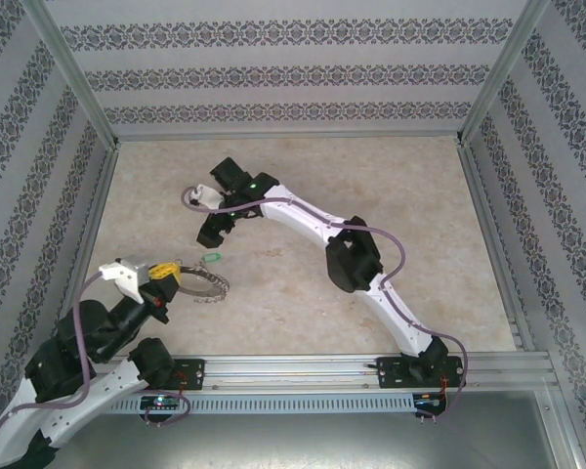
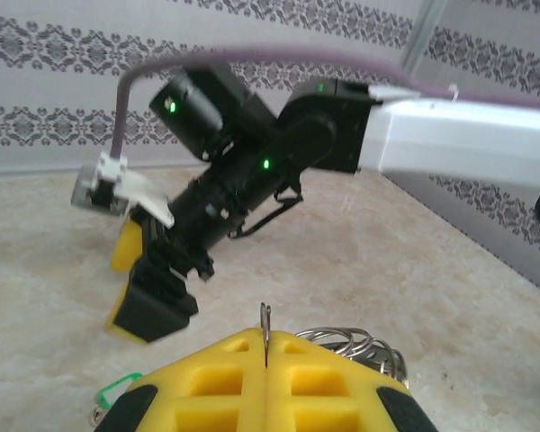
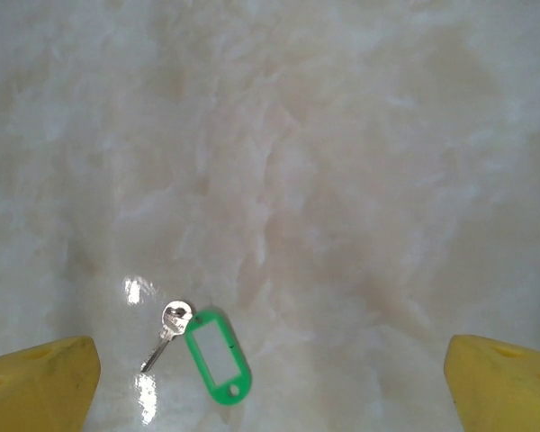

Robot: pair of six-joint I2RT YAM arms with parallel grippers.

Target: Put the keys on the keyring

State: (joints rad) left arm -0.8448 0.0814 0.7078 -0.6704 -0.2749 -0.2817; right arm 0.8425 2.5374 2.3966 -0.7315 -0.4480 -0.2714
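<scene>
right claw (image 3: 270, 382) gapes over green-tagged key (image 3: 171, 322).

No legible text, labels or numbers, green key tag (image 3: 218, 354) blank — nothing readable.

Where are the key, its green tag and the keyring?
key (image 3: 174, 317): right wrist view, on its round head.
green tag (image 3: 218, 354): right wrist view, on its pale middle window.
keyring (image 1: 218, 292): top external view, on the ring's lower right rim.
</scene>
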